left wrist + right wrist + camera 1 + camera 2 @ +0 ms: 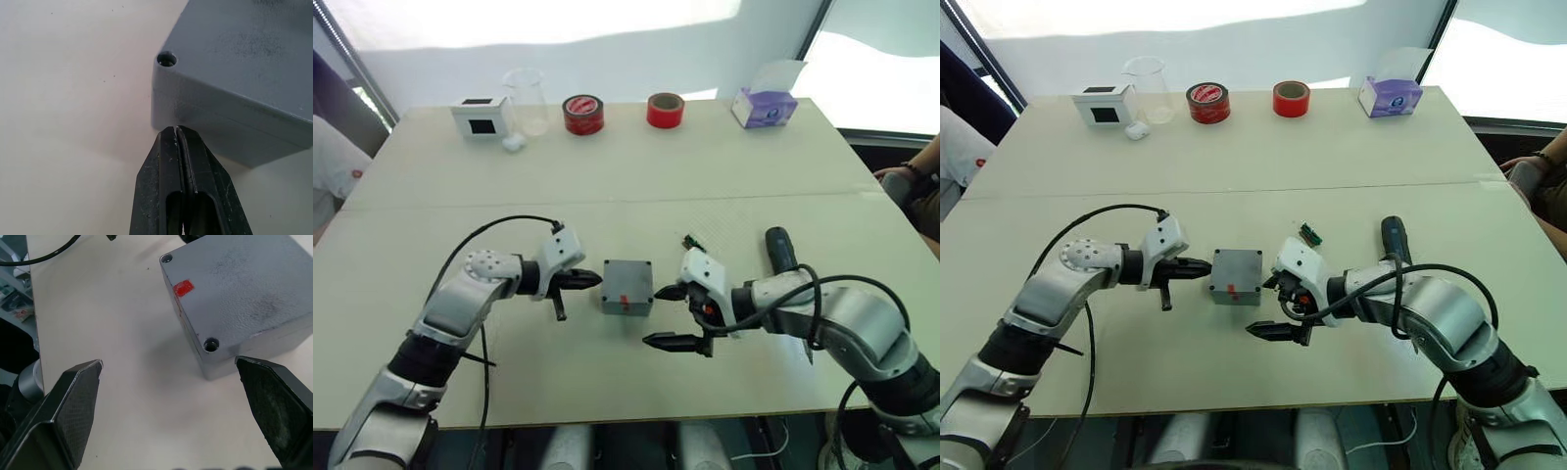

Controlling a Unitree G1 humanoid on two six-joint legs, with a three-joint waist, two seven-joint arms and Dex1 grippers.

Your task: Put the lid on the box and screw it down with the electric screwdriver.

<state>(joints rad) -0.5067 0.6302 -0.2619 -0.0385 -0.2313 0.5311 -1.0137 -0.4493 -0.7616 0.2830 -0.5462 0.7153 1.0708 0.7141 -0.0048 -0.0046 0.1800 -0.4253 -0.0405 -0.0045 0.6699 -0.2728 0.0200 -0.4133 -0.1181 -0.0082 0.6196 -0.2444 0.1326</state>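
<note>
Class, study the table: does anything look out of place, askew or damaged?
One stray item: a small green part lies loose on the table between the box and the electric screwdriver. The lid sits square on the box, though its screw holes look empty.

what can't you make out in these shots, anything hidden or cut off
- Inside of the box: hidden by the lid set on it, all views.
- Screws: corner holes look dark in both wrist views; too deep to tell.
- Electric screwdriver: its middle hidden behind the right arm, eye views.
- Left pincer touching the box or just short: the wrist view leaves that unclear.
</note>
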